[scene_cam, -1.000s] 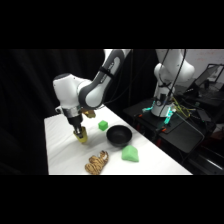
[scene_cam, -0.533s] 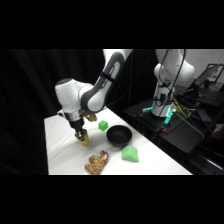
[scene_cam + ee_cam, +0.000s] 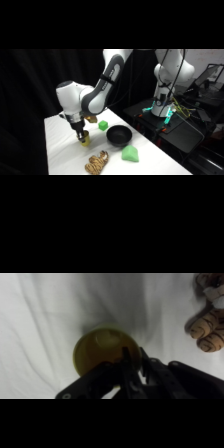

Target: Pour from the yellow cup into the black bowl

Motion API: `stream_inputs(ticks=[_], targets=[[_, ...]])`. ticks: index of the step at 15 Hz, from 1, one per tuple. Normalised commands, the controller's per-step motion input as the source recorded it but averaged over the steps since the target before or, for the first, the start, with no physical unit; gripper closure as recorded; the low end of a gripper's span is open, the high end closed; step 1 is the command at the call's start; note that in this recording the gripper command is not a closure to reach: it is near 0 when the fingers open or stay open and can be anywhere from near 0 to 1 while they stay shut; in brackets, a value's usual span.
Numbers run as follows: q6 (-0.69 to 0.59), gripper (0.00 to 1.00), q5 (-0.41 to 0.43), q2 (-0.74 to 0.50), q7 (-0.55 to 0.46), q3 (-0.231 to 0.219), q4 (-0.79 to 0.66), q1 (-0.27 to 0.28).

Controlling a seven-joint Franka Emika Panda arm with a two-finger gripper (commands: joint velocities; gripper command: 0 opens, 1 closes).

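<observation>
1. we start at the left of the side view: the white table point(image 3: 62, 150) runs under everything, and the claw point(image 3: 81, 137) comes down from above over its left part.

2. right at the claw's tips sits the yellow cup point(image 3: 85, 141), upright on the table; the tips reach down at its mouth.

3. from the wrist view we look straight down into the yellow cup point(image 3: 97, 349), its round rim open toward us, and the claw point(image 3: 131, 366) is opening at the near part of that rim, its dark fingers point(image 3: 127, 359) a little apart there, so we call it letting go of the cup.

4. just behind the claw and a little to its right we see a small tan thing point(image 3: 91, 119) we cannot identify, and past it the green cube point(image 3: 103, 125).

5. below the claw and slightly right lies the striped tiger toy point(image 3: 97, 163), near the table's front edge; in the wrist view the tiger toy point(image 3: 207, 326) shows at the right edge, apart from the cup.

6. right of the claw stands the black bowl point(image 3: 119, 135), near the cup without touching it, mouth up.

7. further right and nearer the front than the bowl sits the light-green faceted block point(image 3: 130, 153), just beside the bowl.

8. far right, well away from the claw, the base of the claw's own white robot arm point(image 3: 167, 80) stands off the table.
</observation>
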Motion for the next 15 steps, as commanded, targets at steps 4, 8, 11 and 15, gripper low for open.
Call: stream_inputs(ticks=[4,8,11,15], targets=[[-0.07,0.00,0.044,-0.22,0.04,-0.035,-0.12,0.034],[-0.41,0.00,-0.013,-0.46,0.16,-0.103,-0.14,0.093],[-0.51,0.00,-0.066,-0.66,0.13,-0.090,-0.15,0.093],[-0.41,0.00,-0.075,-0.65,0.01,-0.039,-0.11,0.055]])
